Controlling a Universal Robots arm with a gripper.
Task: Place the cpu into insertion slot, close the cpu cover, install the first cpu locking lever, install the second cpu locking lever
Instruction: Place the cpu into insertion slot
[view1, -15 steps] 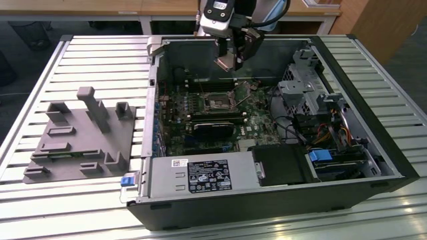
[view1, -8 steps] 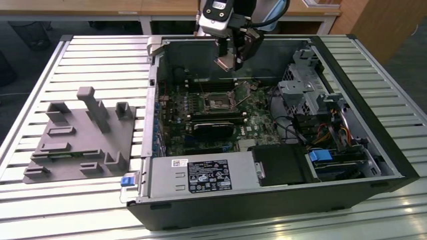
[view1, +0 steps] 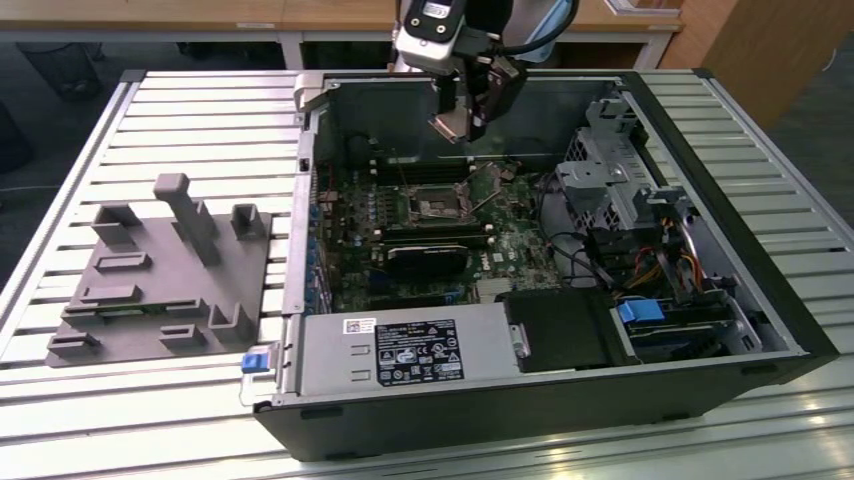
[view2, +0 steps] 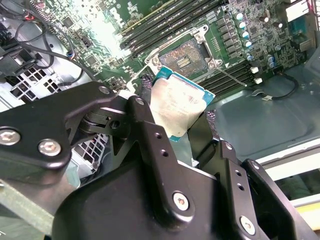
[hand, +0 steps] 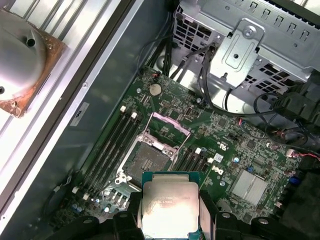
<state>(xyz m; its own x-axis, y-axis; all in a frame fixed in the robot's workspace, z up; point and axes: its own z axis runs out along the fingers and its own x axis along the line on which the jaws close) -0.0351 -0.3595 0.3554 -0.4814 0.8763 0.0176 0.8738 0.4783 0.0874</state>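
None of the 4 steps is finished, as far as the pictures show. The gripper (view1: 461, 122) is clamped on the cpu (hand: 170, 207), gripping it by 2 opposite edges and holding it in the air inside the open computer case (view1: 747, 300), above the green motherboard (hand: 235, 150). The insertion slot (hand: 145, 162) lies bare below and near the chip. The cpu cover (hand: 169, 126) stands swung up, so neither locking lever is likely fastened.

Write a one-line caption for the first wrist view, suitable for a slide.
The gripper holds the cpu clear of the empty insertion slot, whose cpu cover stands open.
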